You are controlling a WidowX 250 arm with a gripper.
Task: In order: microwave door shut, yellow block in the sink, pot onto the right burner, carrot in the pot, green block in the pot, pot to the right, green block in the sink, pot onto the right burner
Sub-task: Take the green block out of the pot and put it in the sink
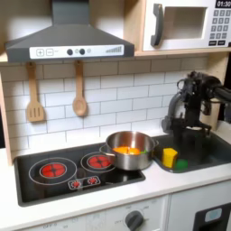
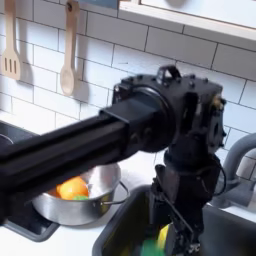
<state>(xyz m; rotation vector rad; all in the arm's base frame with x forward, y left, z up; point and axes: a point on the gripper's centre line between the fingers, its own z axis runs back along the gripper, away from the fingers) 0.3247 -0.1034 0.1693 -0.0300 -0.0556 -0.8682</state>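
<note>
In the first exterior view the microwave door [image 1: 176, 25] is shut at the top right. The steel pot [image 1: 129, 150] stands at the stove's right edge with the orange carrot [image 1: 129, 152] inside it. The yellow block [image 1: 169, 157] and the green block [image 1: 180, 165] lie side by side at the left end of the sink [image 1: 206, 152]. My gripper [image 1: 186, 135] hangs above the sink, a little over the blocks, open and holding nothing. In the second exterior view the arm covers the middle of the sink [image 2: 118, 232]. The pot [image 2: 60, 205], the carrot [image 2: 71, 188] and the yellow block [image 2: 163, 238] show past it.
The black stove [image 1: 54, 171] has two red burners [image 1: 54, 169] left of the pot. A wooden spatula [image 1: 34, 95] and spoon [image 1: 79, 90] hang on the tiled wall under the range hood [image 1: 68, 41]. A faucet [image 2: 235, 160] arches at the second exterior view's right.
</note>
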